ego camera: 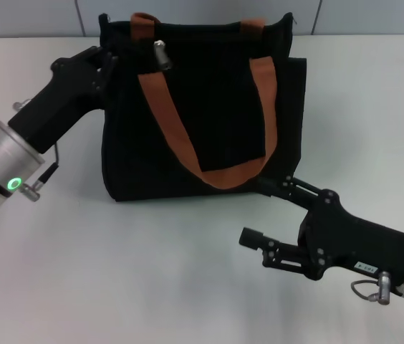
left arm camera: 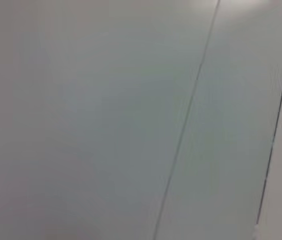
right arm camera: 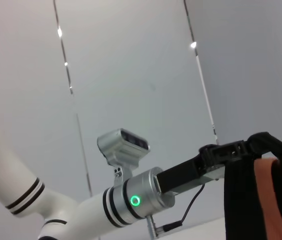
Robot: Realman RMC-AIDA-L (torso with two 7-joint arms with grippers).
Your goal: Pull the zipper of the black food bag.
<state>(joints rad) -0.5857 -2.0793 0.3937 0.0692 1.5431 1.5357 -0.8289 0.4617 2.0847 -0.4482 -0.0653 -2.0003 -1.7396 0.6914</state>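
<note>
The black food bag [ego camera: 209, 107] stands upright at the middle of the table, one orange-brown strap [ego camera: 263, 93] hanging down the front. The zipper [ego camera: 161, 54], a small silver pull tab, sits on the bag's top edge near the left end. My left gripper [ego camera: 104, 63] is at the bag's top left corner and looks closed on the fabric edge; the right wrist view shows it [right arm camera: 231, 152] meeting the bag [right arm camera: 241, 200]. My right gripper [ego camera: 256, 209] is open and empty, low by the bag's front bottom edge, one finger close to the bag.
The white table [ego camera: 152, 272] lies in front of the bag. A grey panelled wall [left arm camera: 131, 100] stands behind. My left arm's silver wrist [ego camera: 1, 172] with a green light is at the left.
</note>
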